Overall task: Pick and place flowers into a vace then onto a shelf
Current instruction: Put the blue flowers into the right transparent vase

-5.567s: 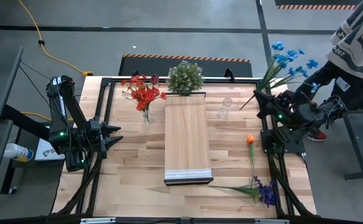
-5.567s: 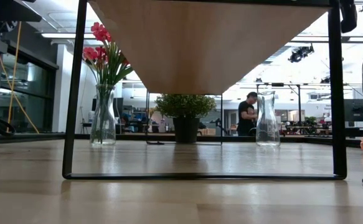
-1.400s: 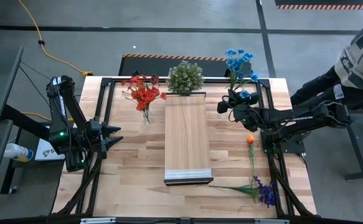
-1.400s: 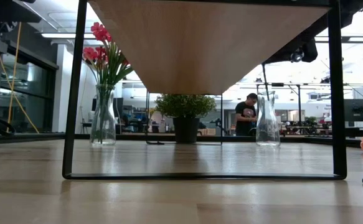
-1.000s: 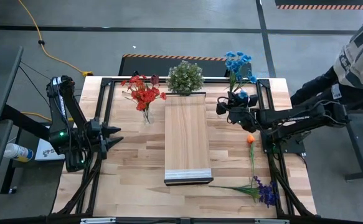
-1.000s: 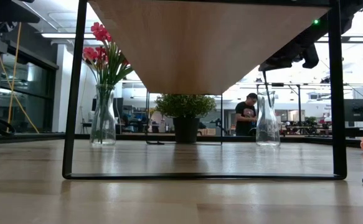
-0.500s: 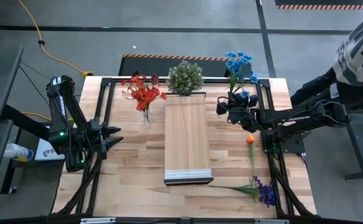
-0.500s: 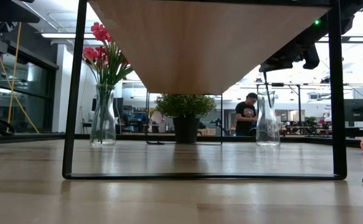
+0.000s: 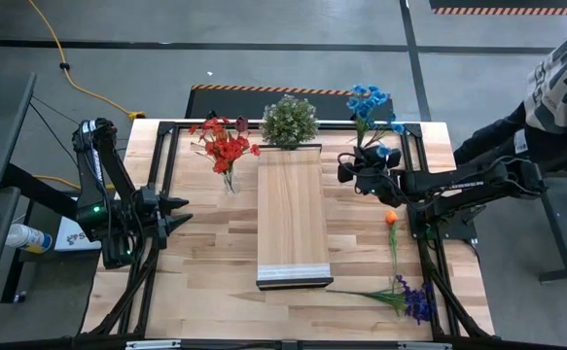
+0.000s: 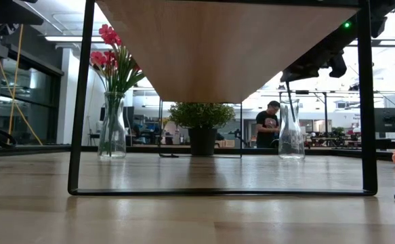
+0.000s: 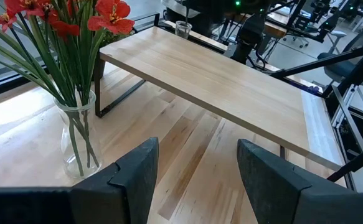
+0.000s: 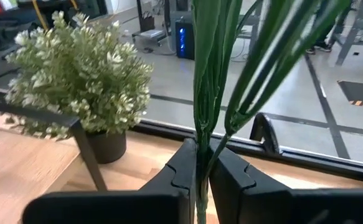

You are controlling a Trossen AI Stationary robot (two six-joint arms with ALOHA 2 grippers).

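Stems first: we see the right gripper closed tight on a bunch of green stems, which belong to the blue flowers it holds upright near the far right corner of the table. In the low view the gripper hangs just above the mouth of the empty glass vase, with a thin stem reaching down toward the vase; we cannot tell whether it has entered the neck.

We find the shelf running down the middle of the table, its pale end edge toward the near side. A potted plant stands at its far end. Left of that, red flowers sit in a second vase near the far left corner.

An orange flower lies flat by the right edge, and purple flowers lie near the near right corner.

The left gripper waits at the left edge with its fingers spread wide, holding nothing.

A person stands beyond the right edge, and another shows far off in the room.
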